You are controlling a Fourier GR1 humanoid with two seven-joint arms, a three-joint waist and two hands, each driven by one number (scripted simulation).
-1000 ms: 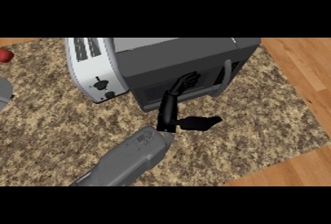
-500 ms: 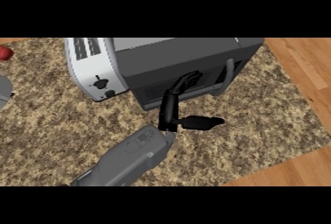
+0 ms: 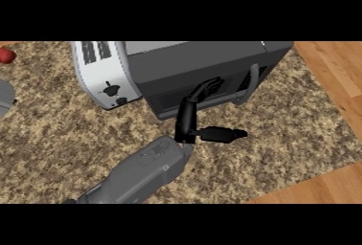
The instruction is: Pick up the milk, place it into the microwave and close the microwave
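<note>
Granite counter [image 3: 63,143]: one hand [image 3: 189,117], fingers straight against the microwave [image 3: 205,67] door [image 3: 212,91], should push squarely shut.

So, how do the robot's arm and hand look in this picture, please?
One arm shows: a smooth grey forearm with rounded casing panels. It ends in a black hand with slender fingers and a thicker thumb. No cables or markings are visible.

Microwave [image 3: 205,67] sits at the back of the counter [image 3: 63,143], toaster [image 3: 102,72] touching its left side. Robot's hand [image 3: 192,112] reaches up from the front, fingertips on the microwave door [image 3: 212,88], left of the door handle [image 3: 249,83]. Wood floor [image 3: 332,72] to the right.
</note>
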